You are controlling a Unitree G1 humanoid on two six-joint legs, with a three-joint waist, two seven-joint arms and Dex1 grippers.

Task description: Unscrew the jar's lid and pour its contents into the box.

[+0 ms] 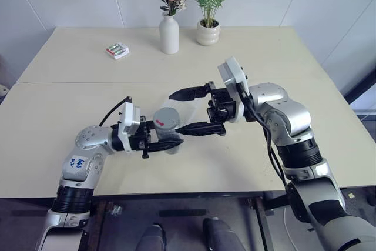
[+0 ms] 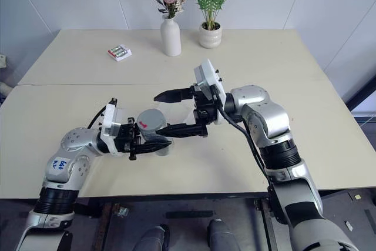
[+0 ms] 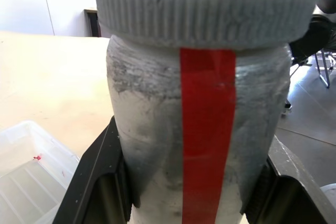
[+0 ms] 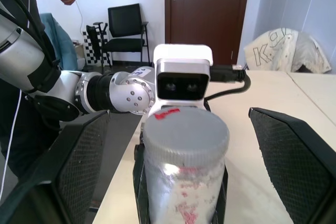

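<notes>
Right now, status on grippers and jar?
Left gripper shut on jar. Right gripper open, straddling lid, not gripping. Lid on. Nothing blocking.

The bench [image 1: 70, 104] is pale cream, made of two tops butted together along a seam running across it. At the far side stand a white flower vase [image 1: 168, 34] holding dried pink blooms and, just beside it, a small white pot [image 1: 208, 32] with a green plant (both upright). A small white pack of green batteries [image 1: 117, 50] lies apart from them.
</notes>
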